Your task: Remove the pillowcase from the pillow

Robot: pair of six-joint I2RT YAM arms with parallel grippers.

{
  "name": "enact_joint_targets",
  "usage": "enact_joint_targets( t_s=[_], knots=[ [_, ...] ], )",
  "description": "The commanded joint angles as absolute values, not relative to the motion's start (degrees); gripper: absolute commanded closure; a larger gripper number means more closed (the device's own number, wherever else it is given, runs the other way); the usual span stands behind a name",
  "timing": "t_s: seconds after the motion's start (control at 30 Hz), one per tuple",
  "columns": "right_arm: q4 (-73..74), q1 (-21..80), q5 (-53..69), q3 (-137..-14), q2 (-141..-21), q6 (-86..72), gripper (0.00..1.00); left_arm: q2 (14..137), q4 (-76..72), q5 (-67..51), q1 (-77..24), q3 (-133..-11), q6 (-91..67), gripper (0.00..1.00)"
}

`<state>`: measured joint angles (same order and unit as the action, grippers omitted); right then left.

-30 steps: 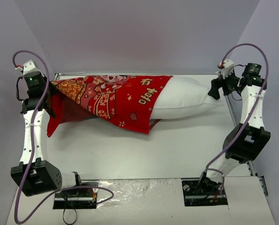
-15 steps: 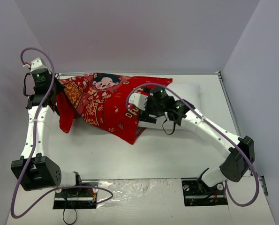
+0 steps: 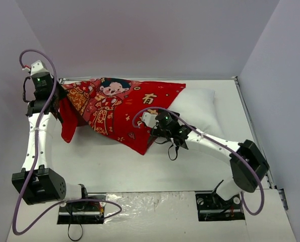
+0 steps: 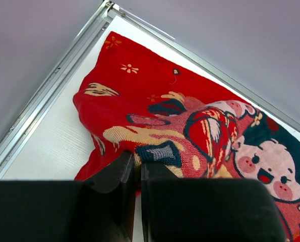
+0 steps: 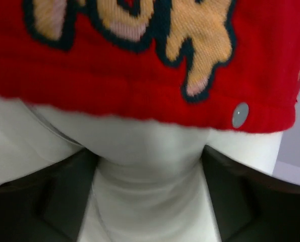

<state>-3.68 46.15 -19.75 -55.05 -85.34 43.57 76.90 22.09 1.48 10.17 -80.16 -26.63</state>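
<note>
The red printed pillowcase (image 3: 114, 108) covers the left part of the white pillow (image 3: 197, 108), which sticks out to the right. My left gripper (image 3: 59, 103) is shut on the pillowcase's left end and holds it bunched off the table; in the left wrist view its jaws (image 4: 138, 164) pinch the red fabric (image 4: 190, 121). My right gripper (image 3: 156, 132) is at the pillow's near edge by the case's opening. In the right wrist view it (image 5: 150, 201) is open wide, with the white pillow (image 5: 150, 161) bulging between its fingers (image 5: 64, 201), just below the red hem (image 5: 139, 65).
The white table (image 3: 139, 166) has a metal rim along its back and left edges (image 4: 39, 116). Grey walls stand close on three sides. Purple cables loop from both arms. A snap button (image 5: 240, 115) sits on the pillowcase hem.
My right arm swung in from the far right corner to the pillow's near edge at the case's opening. The left gripper kept its hold and the pillowcase shifted slightly left.
</note>
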Motion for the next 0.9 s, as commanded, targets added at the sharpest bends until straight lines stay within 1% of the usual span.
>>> enact_joint_targets(
  t_s=[0.0, 0.07, 0.1, 0.13, 0.17, 0.2, 0.3, 0.47, 0.57, 0.73, 0.87],
  knots=[
    [-12.03, 42.02, -25.40, -54.75, -89.28, 43.68, 0.33, 74.18, 20.04, 2.64, 12.21, -85.43, -27.16, 0.98],
    [-11.87, 37.12, -23.12, -57.46, -91.04, 42.38, 0.46, 74.18, 19.78, 2.64, 13.96, -86.92, -27.77, 0.98],
    [-10.30, 35.18, -21.55, -59.22, -92.71, 41.58, 0.68, 74.27, 19.69, 2.72, 14.50, -87.53, -27.95, 0.98],
    [-4.98, 32.98, -16.14, -61.33, -93.33, 40.96, 0.80, 74.35, 19.60, 3.07, 14.94, -89.02, -27.95, 0.98],
    [-2.23, 28.43, -12.69, -65.35, -93.60, 40.61, 1.00, 74.62, 19.69, 3.42, 15.46, -89.82, -27.86, 0.98],
    [1.89, 26.04, -9.44, -66.87, -92.99, 40.61, 1.00, 74.88, 19.69, 3.95, 15.73, -90.69, -27.69, 0.98],
    [5.34, 16.99, 1.72, -71.95, -88.87, 42.09, 1.00, 75.58, 19.95, 5.01, 16.43, -93.68, -26.90, 0.98],
    [7.12, 1.36, 13.59, -81.10, -84.82, 41.40, 1.00, 77.08, 20.22, 6.68, 17.40, -97.38, -26.19, 0.98],
    [7.03, -4.38, 18.09, -83.58, -83.94, 39.21, 1.00, 77.52, 20.39, 7.64, 17.49, -97.91, -25.75, 0.98],
    [5.54, -14.65, 21.88, -87.97, -84.98, 34.28, 1.00, 77.61, 20.74, 9.49, 17.58, -98.26, -24.26, 0.98],
    [4.66, -19.59, 22.85, -89.65, -86.48, 32.26, 1.00, 77.87, 21.18, 11.51, 17.58, -99.14, -22.94, 0.98]
  ],
)
